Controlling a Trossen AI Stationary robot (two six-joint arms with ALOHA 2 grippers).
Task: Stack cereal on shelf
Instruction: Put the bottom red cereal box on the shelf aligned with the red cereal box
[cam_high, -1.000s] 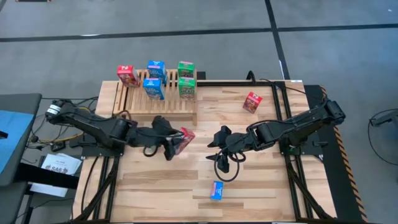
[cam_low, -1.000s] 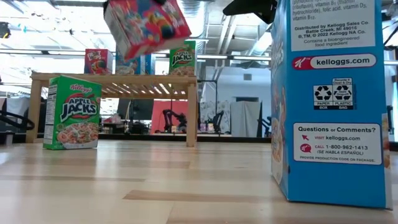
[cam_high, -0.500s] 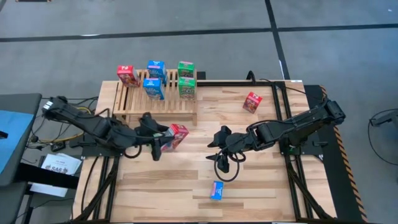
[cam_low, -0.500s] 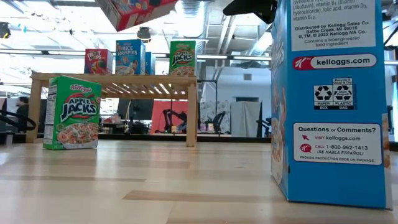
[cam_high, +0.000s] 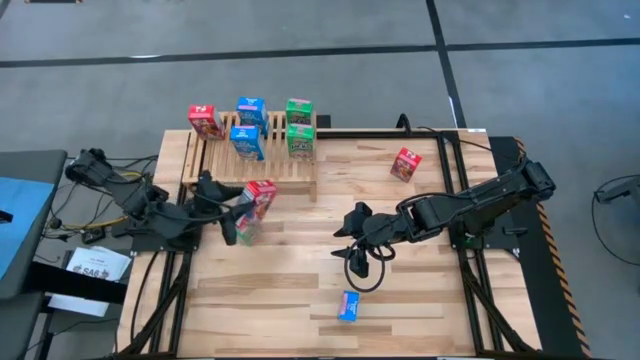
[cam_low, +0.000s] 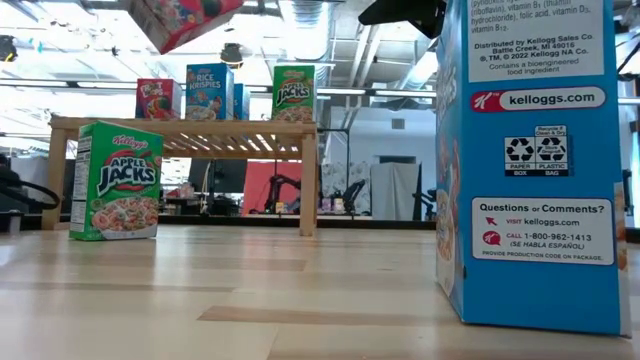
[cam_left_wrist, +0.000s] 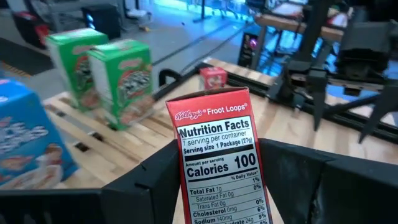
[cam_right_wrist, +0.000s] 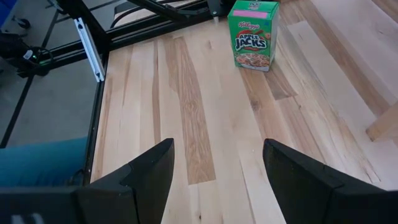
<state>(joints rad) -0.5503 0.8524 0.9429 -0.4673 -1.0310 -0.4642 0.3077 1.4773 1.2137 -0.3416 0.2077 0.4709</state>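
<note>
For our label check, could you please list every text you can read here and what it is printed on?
"Kellogg's Froot Loops", "Nutrition Facts", "Calories 100": red box held in the left gripper.
"Kellogg's Apple Jacks": green box on the table.
"Rice Krispies": blue box on the shelf.
"kelloggs.com", "Questions or Comments?", "1-800-962-1413": near blue box.
Red shelf box: print too small to read.

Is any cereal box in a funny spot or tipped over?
Yes. One blue box lies flat near the table's front edge, far from the shelf. A red box sits tilted, alone by the right side. The left gripper holds another red box tilted in the air.
</note>
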